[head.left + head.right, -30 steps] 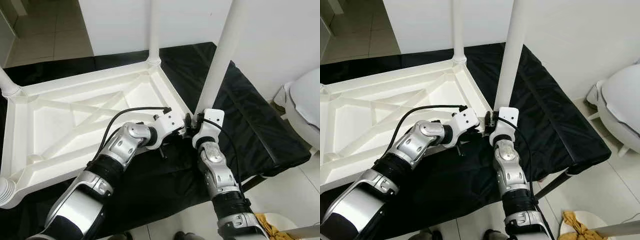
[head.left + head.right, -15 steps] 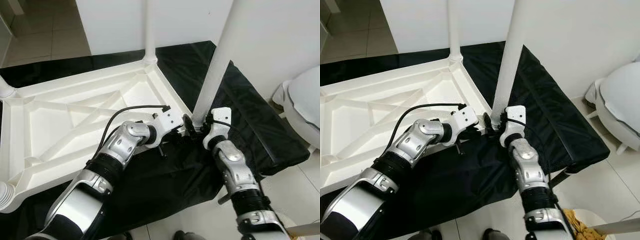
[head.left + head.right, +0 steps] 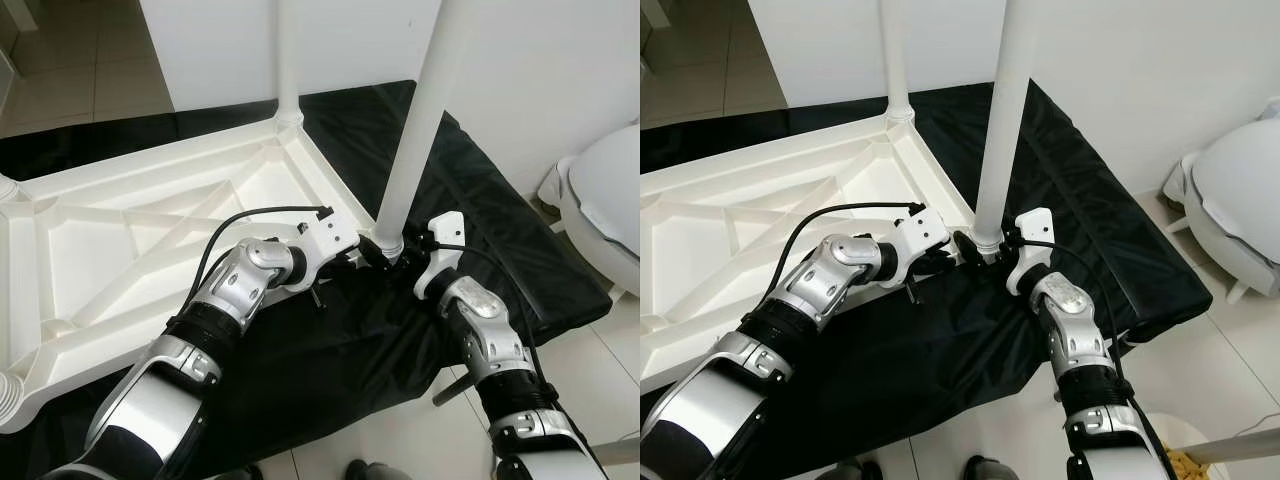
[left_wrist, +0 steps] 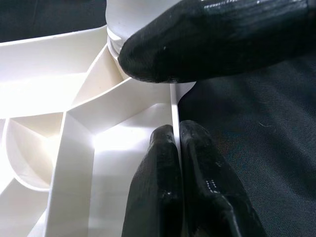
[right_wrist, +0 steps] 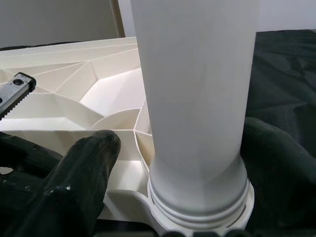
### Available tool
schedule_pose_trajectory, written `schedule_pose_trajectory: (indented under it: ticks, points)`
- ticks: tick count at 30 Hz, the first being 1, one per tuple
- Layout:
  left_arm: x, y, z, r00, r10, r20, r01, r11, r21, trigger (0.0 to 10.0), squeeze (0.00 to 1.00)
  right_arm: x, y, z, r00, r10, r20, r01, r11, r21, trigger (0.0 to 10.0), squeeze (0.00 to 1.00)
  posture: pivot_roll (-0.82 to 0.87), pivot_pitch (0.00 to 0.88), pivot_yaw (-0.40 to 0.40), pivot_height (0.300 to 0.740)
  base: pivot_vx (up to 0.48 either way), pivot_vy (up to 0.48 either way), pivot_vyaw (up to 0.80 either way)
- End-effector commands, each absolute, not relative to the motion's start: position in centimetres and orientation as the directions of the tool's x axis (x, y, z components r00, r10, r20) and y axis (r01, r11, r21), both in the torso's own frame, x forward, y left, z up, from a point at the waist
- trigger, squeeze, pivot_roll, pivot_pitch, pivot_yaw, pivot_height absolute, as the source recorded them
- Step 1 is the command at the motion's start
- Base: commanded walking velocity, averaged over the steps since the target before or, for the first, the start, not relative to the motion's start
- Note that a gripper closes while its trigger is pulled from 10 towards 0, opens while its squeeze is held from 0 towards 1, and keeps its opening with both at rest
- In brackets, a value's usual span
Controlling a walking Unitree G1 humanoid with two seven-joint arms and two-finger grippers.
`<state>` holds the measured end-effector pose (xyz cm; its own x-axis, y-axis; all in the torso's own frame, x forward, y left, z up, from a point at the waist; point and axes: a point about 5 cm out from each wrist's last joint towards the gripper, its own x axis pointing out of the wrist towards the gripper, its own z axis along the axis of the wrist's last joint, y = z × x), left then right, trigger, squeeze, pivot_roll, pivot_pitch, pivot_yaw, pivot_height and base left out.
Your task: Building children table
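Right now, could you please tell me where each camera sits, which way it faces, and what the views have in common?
Left eye: on the head, looking forward and down at the upturned tabletop on black cloth; both arms show.
Right eye: beside it, same scene, both arms.
Left wrist: looks along the left gripper, fingers pinching the tabletop's rim.
Right wrist: looks along the right gripper at the near leg; fingers on both sides of it.
Shared: all four show the corner where that leg meets the tabletop.

My head views are bright, even and sharp. At my left wrist, white plastic glares at nine o'clock; my near fingers blur.
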<state>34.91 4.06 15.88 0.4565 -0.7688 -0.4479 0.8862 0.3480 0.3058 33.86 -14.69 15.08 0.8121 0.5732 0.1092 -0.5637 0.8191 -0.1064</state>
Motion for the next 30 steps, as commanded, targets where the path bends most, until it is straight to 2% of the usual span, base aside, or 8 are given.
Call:
schedule_pose_trajectory:
  ticks: [1, 11, 26, 27, 28, 30]
  points:
    - [35.2, 5.6, 14.3, 0.519, -0.686, -0.51, 0.855, 0.408, 0.321, 10.0, 0.0, 34.0, -14.5, 14.4, 0.807, 0.585, 0.083, -0.578, 0.81, -0.096, 10.0, 0.0, -0.06, 0.123, 0.036, 0.74, 0.0, 0.0, 0.0]
    - [35.0, 5.6, 14.3, 0.506, -0.693, -0.514, 0.863, 0.392, 0.32, 10.0, 0.0, 35.5, -15.2, 14.0, 0.849, 0.522, 0.087, -0.516, 0.853, -0.077, 10.0, 0.0, -0.05, 0.122, 0.04, 0.74, 0.0, 0.0, 0.0]
    - [34.5, 5.3, 14.3, 0.479, -0.706, -0.523, 0.877, 0.357, 0.321, 10.0, 0.0, 36.3, -14.3, 14.1, 0.82, 0.562, 0.109, -0.555, 0.827, -0.086, 9.9, 0.0, -0.04, 0.117, 0.043, 0.74, 0.0, 0.0, 0.0]
    - [34.4, 5.3, 14.3, 0.477, -0.706, -0.523, 0.878, 0.355, 0.321, 10.0, 0.0, 36.3, -14.3, 14.1, 0.819, 0.564, 0.111, -0.557, 0.826, -0.088, 4.5, 0.0, -0.04, 0.118, 0.042, 0.74, 0.0, 0.0, 0.0]
    - [34.4, 5.2, 14.2, 0.475, -0.707, -0.524, 0.879, 0.353, 0.32, 10.0, 0.0, 36.3, -14.3, 14.1, 0.818, 0.564, 0.112, -0.557, 0.826, -0.091, 0.0, 0.0, -0.04, 0.117, 0.04, 0.74, 0.0, 0.0, 0.0]
    - [34.3, 5.2, 14.2, 0.473, -0.707, -0.525, 0.88, 0.351, 0.32, 10.0, 0.0, 36.2, -14.3, 14.0, 0.811, 0.574, 0.114, -0.568, 0.819, -0.084, 0.0, 0.0, -0.04, 0.117, 0.04, 0.74, 0.0, 0.0, 0.0]
